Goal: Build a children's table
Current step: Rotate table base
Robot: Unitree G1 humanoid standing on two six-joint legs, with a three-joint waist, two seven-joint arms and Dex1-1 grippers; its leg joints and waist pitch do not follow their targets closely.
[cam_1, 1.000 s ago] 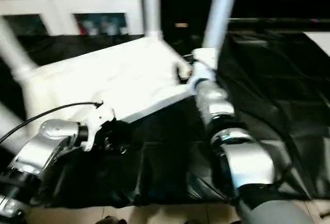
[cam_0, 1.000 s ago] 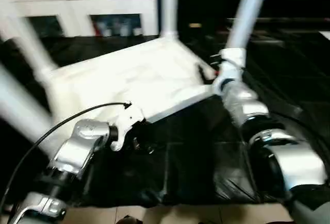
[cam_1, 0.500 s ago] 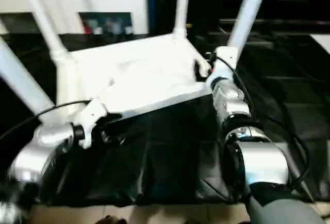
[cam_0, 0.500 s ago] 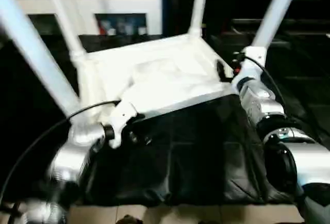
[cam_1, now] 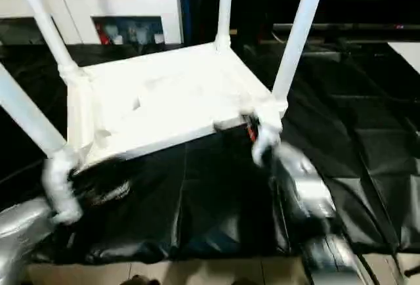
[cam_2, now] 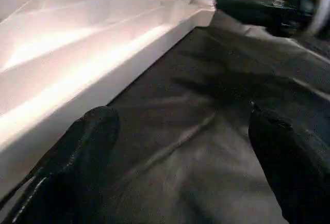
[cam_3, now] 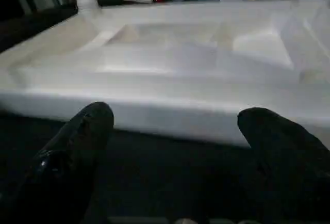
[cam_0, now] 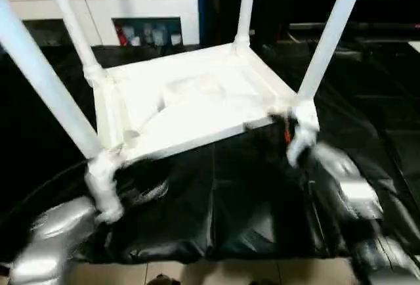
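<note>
Both grippers point(cam_2: 180, 146) point(cam_3: 175, 146) gape wide (seemingly empty) beside tabletop point(cam_0: 190, 104)

Upside-down tabletop point(cam_0: 190, 111) on black sheeting point(cam_0: 256, 193), my two arms low at its near corners

All four legs point(cam_0: 331, 32) stand up out of the corner sockets, one at each corner. My left forearm point(cam_0: 56, 239) lies below the near-left corner, its white wrist part just under that leg's foot; my right forearm point(cam_0: 344, 180) runs up to the near-right corner, blurred, its white wrist piece by the socket. Far beyond both, a white cabinet point(cam_0: 141, 9) with glass doors stands behind the sheeting
</note>
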